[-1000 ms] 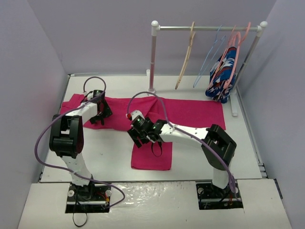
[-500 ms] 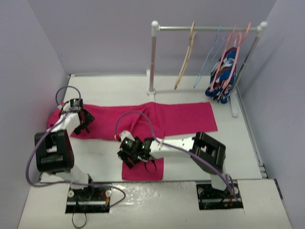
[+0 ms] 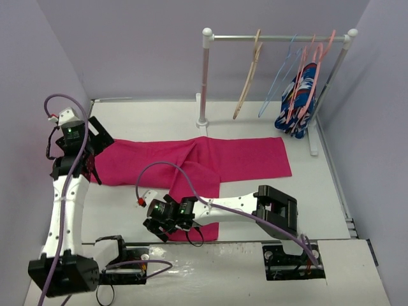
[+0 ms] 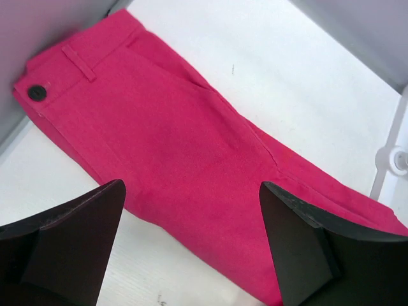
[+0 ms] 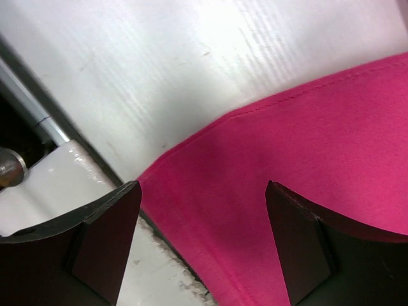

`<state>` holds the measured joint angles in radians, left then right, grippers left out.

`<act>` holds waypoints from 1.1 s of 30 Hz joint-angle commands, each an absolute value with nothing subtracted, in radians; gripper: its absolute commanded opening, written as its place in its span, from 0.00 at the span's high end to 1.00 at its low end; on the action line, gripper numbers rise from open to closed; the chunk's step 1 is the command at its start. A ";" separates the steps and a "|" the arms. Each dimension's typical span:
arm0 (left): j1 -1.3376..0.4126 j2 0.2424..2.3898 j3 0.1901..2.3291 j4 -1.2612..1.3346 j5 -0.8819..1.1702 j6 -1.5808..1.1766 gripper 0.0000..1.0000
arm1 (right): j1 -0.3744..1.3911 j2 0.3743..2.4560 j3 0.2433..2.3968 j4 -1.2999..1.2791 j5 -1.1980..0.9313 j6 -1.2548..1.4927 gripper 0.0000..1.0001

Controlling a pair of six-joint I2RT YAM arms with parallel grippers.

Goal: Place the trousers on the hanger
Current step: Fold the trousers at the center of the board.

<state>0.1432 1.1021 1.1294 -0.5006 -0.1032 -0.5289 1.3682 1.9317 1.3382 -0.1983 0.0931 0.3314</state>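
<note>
On the white table, the magenta trousers lie spread flat, with the waistband toward the left wall and one leg folded toward the near edge. Left gripper hovers over the waistband end, jaws wide and empty. Right gripper hangs above the folded leg's hem, jaws likewise wide and empty. Beige wooden hanger hangs on the rail, well apart from the trousers.

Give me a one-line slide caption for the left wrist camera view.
Open left gripper hovering over the waistband end of the bright magenta-pink cloth trousers, spread flat on the white table.
</note>
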 commanded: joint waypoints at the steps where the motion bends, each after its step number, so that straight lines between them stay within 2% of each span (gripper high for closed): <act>1: 0.140 0.969 1.092 -0.528 -0.068 -0.404 0.16 | 1.397 1.960 1.402 -0.211 0.068 0.295 0.24; 9: 0.140 0.866 0.980 -0.482 -0.071 -0.362 0.16 | 1.418 2.031 1.430 -0.269 0.076 0.311 0.27; 12: 0.140 0.856 0.942 -0.459 -0.072 -0.365 0.16 | 1.427 2.051 1.436 -0.297 0.088 0.326 0.36; 14: 0.140 0.861 0.944 -0.465 -0.076 -0.363 0.16 | 1.427 2.052 1.432 -0.309 0.110 0.336 0.47; 15: 0.142 0.863 0.946 -0.467 -0.081 -0.362 0.16 | 1.427 2.047 1.428 -0.314 0.123 0.339 0.56; 17: 0.143 0.864 0.945 -0.466 -0.083 -0.364 0.16 | 1.426 2.028 1.423 -0.329 0.149 0.344 0.83; 19: 0.147 0.865 0.945 -0.464 -0.073 -0.367 0.16 | 1.417 2.001 1.415 -0.344 0.198 0.345 1.00; 25: 0.148 0.875 0.944 -0.462 -0.049 -0.369 0.16 | 1.313 1.855 1.372 -0.427 0.312 0.366 1.00; 33: 0.150 0.882 0.945 -0.462 -0.034 -0.367 0.16 | 0.972 1.669 1.340 -0.468 0.375 0.307 1.00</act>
